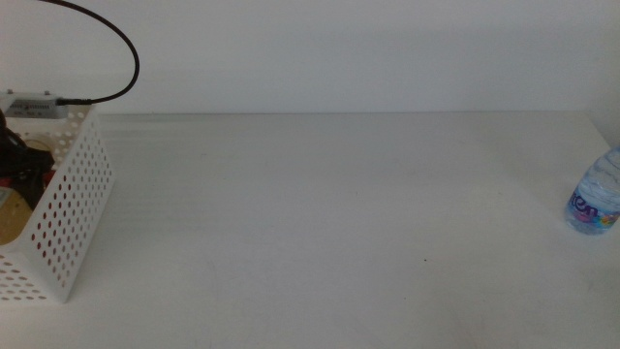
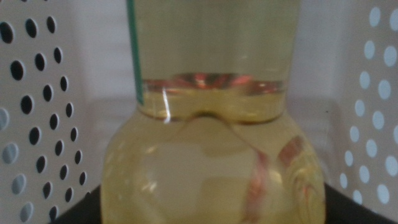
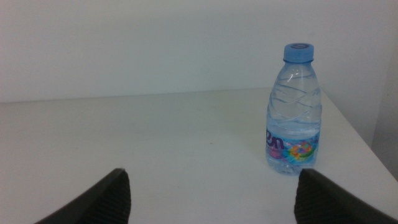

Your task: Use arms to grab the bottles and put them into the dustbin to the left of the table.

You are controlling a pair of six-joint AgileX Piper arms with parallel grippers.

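Observation:
My left gripper [image 2: 211,214] is down inside the white perforated dustbin [image 1: 73,204] at the table's left end. It is open around the yellow juice bottle [image 2: 211,112], which fills the left wrist view. Red streaks show through the liquid; what they belong to I cannot tell. In the middle view only the arm's dark parts [image 1: 15,160] and a bit of yellow [image 1: 10,221] show inside the bin. The clear water bottle [image 3: 295,112] with a blue cap stands upright at the table's right edge [image 1: 596,199]. My right gripper [image 3: 211,199] is open, short of that bottle and not touching it.
The left arm's white housing [image 1: 34,104] and its black cable [image 1: 121,44] rise above the bin's far rim. The white tabletop [image 1: 329,213] stretches between the bin and the water bottle. The table's right edge runs just past the water bottle.

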